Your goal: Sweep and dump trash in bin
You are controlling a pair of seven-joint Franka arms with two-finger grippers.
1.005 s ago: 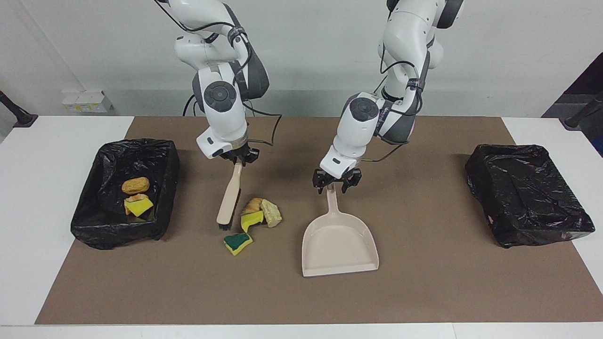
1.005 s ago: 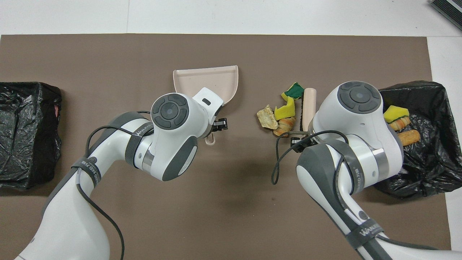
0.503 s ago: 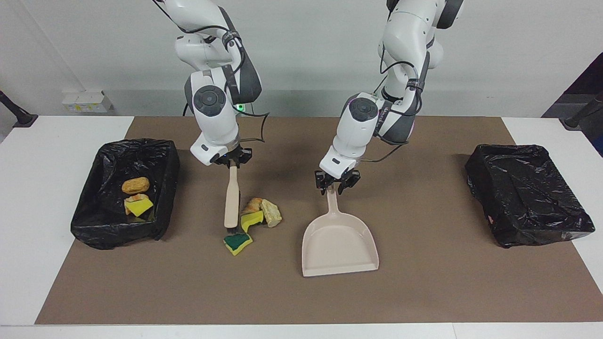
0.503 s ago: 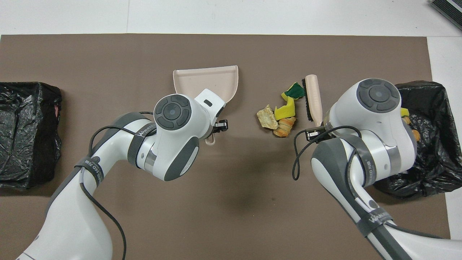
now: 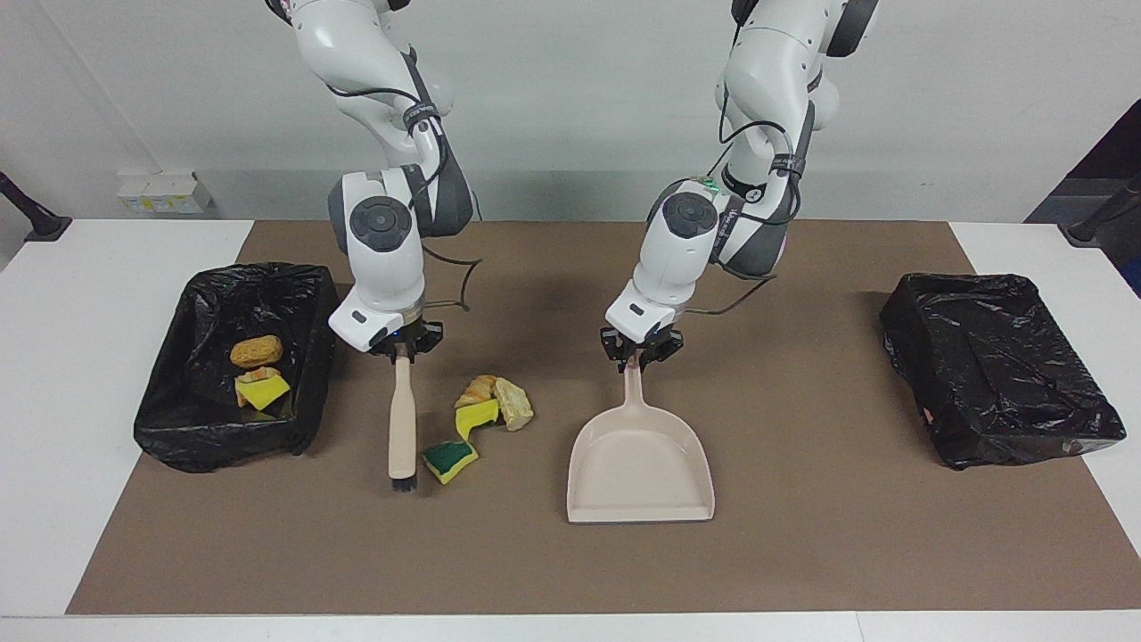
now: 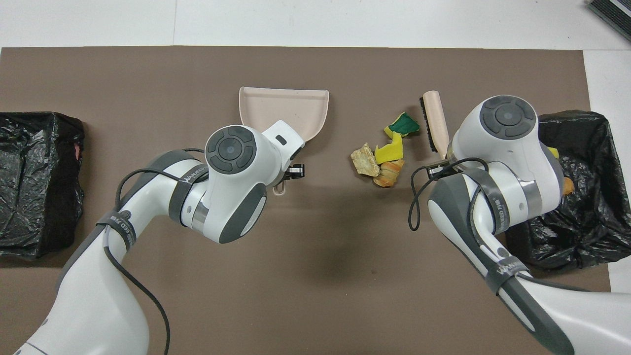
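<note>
Since the earlier frames, the brush (image 5: 402, 428) has been carried toward the right arm's end of the table, away from the scraps, and its bristles now rest beside the green-topped sponge piece (image 5: 449, 459). The dustpan (image 5: 640, 464) has been turned slightly. The right gripper (image 5: 403, 349) is closed on the brush handle. The left gripper (image 5: 638, 354) has been closed around the dustpan handle.

Four scraps lie on the brown mat (image 5: 802, 535) between brush and dustpan: the green-topped piece, a bent yellow sponge piece (image 5: 477, 415), a tan lump (image 5: 513, 403) and an orange-brown lump (image 5: 479, 387). Three more lie in the black-lined bin (image 5: 303, 357) at the right arm's end.
</note>
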